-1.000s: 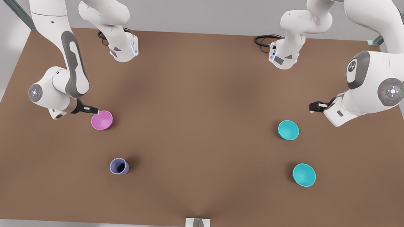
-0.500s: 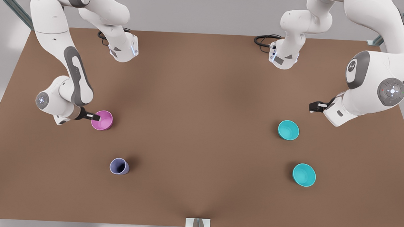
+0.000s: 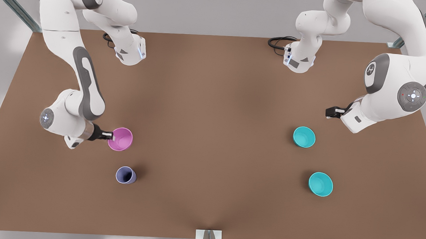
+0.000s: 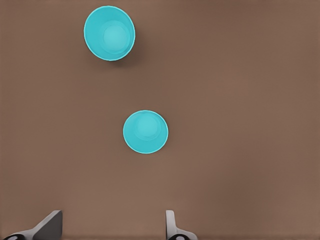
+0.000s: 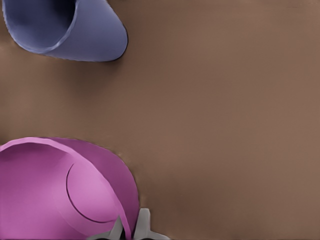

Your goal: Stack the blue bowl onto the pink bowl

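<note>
The pink bowl (image 3: 121, 139) sits at the front view's left, with my right gripper (image 3: 110, 136) shut on its rim. The right wrist view shows that rim pinched between the fingertips (image 5: 144, 222), with the pink bowl (image 5: 65, 195) looking tilted. Two look-alike blue bowls stand at the front view's right, one (image 3: 304, 136) farther back and one (image 3: 320, 183) nearer the front edge. My left gripper (image 3: 332, 112) hangs open above the table behind them and holds nothing. Both blue bowls (image 4: 145, 131) (image 4: 109, 33) lie ahead of its spread fingers (image 4: 172, 227).
A lavender-blue cup (image 3: 126, 175) stands just in front of the pink bowl, close to it (image 5: 65, 27). The brown table (image 3: 213, 116) stretches wide between the two groups. Both arm bases and a black cable (image 3: 279, 41) are at the back edge.
My right gripper has moved toward the front view's right and nearer the front edge, taking the pink bowl with it. The left arm and both blue bowls have stayed put.
</note>
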You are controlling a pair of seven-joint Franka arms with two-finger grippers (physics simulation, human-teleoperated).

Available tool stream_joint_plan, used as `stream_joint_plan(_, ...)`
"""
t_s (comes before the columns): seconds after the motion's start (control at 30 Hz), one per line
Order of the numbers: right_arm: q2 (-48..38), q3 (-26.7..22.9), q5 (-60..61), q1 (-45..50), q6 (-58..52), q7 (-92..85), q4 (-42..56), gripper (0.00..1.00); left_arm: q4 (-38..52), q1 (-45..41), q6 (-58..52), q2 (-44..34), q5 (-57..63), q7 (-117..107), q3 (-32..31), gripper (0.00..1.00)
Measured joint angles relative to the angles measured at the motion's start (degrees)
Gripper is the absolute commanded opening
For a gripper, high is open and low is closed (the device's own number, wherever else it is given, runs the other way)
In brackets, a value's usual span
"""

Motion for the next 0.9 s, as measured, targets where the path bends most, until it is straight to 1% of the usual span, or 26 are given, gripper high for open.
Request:
stream_joint_plan(0.07, 4.0, 0.7, 4.3, 7.0, -2.1, 1.4, 8.2, 0.21, 0.0, 0.0, 0.0, 0.0, 0.0, 0.0, 0.0, 1.00)
stream_joint_plan(0.17, 15.1, 0.9, 12.2, 19.0, -0.6, 5.3, 21.5, 0.21, 0.0, 0.0, 0.0, 0.0, 0.0, 0.0, 0.0, 1.00)
stream_joint_plan(0.23, 23.1, 0.9, 15.6, 24.3, 2.1, 8.5, 31.2, 0.21, 0.0, 0.0, 0.0, 0.0, 0.0, 0.0, 0.0, 1.00)
stream_joint_plan(0.3, 29.9, 0.8, 17.5, 27.5, 5.2, 11.8, 39.2, 0.21, -0.1, 0.0, 0.0, 0.0, 0.0, 0.0, 0.0, 1.00)
stream_joint_plan(0.37, 34.4, 0.7, 18.5, 29.6, 8.6, 15.0, 42.8, 0.21, -0.2, 0.1, 0.0, 0.9, 0.0, -0.2, 0.1, 1.00)
stream_joint_plan(0.5, 38.0, 0.5, 19.4, 31.4, 13.8, 20.4, 44.8, 0.21, -0.4, 4.6, 0.3, 5.5, -0.1, -0.4, 0.1, 1.00)
stream_joint_plan(0.53, 38.3, 0.5, 19.4, 31.5, 14.6, 21.7, 45.1, 0.41, -0.5, 5.8, 0.7, 6.7, -0.1, -0.4, 0.1, 1.00)
stream_joint_plan(0.57, 38.5, 0.4, 19.4, 31.6, 15.3, 22.9, 45.4, 1.00, -1.9, 7.5, 1.9, 7.5, -0.1, -0.5, 0.1, 1.00)
stream_joint_plan(0.67, 38.6, 0.4, 19.4, 31.7, 16.8, 26.1, 45.7, 1.00, -13.9, 10.3, 11.6, 9.6, -0.9, -0.5, 0.5, 1.00)
stream_joint_plan(0.77, 35.9, -0.2, 19.4, 31.7, 17.1, 28.9, 45.3, 1.00, -20.1, 10.4, 23.1, 13.8, -5.0, 0.2, 0.6, 1.00)
stream_joint_plan(0.83, 30.3, -5.3, 19.3, 31.4, 12.7, 30.6, 45.1, 1.00, -22.3, 10.3, 29.0, 15.8, -7.4, 1.2, 0.6, 1.00)
stream_joint_plan(0.9, 24.7, -12.6, 17.3, 28.4, 2.8, 31.9, 45.6, 1.00, -23.4, 10.0, 33.4, 16.5, -8.7, 2.2, 0.5, 1.00)
